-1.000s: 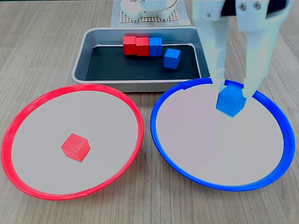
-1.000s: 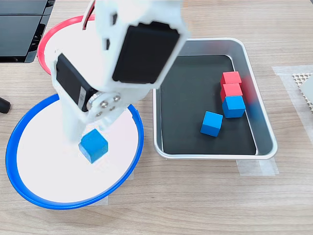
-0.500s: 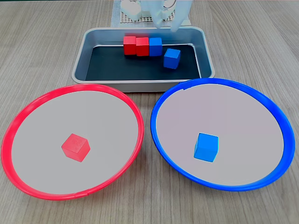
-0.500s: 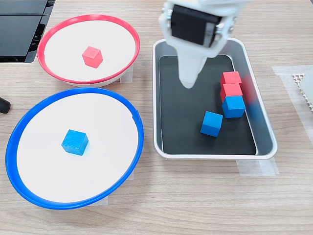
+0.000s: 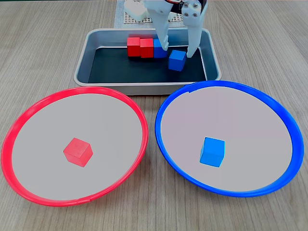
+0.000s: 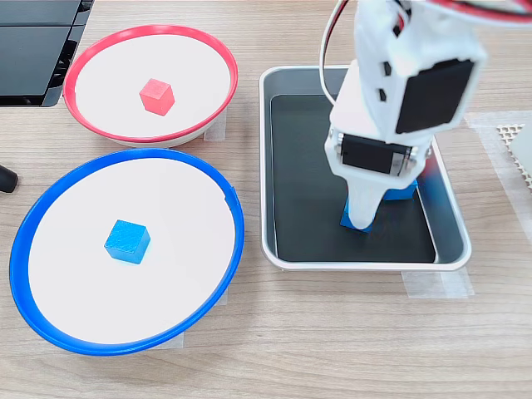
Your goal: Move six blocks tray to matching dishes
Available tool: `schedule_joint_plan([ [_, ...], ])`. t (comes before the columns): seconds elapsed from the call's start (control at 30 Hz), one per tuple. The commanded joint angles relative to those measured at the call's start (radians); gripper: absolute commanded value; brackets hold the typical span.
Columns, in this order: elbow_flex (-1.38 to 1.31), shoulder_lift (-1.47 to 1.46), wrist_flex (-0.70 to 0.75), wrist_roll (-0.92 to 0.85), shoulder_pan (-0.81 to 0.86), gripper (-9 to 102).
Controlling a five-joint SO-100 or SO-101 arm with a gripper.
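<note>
Two dishes (image 5: pixel 77 94) (no writing), gripper (image 5: pixel 179 51) straddling blue block (image 5: pixel 177 60)

A worktop (image 5: pixel 48 43) of pale wood grain is seen in both fixed views. 3 vessels are placed directly on it: a silver tray (image 5: pixel 91 43) with a black bottom, a red-rimmed dish (image 5: pixel 29 113) and a blue-rimmed dish (image 5: pixel 284 120). The 2 dishes are set side by side, near the tray. A white perforated mat (image 6: pixel 517 137) lies beside the tray. Strips of clear tape (image 6: pixel 436 285) are seen under the tray's edge.
</note>
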Motion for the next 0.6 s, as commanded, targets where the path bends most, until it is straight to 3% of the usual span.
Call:
schedule_joint_plan([
  [0.0,0.014,0.002,-0.054,-0.026,0.005,17],
  [0.17,0.025,-0.012,-0.066,-0.067,0.009,14],
  [0.27,0.035,-0.006,-0.06,-0.112,0.009,6],
  [0.4,-0.008,0.014,0.018,-0.137,0.02,3],
  [0.47,-0.115,0.028,0.104,-0.078,0.02,3],
  [0.57,-0.422,0.005,0.172,0.207,0.02,3],
])
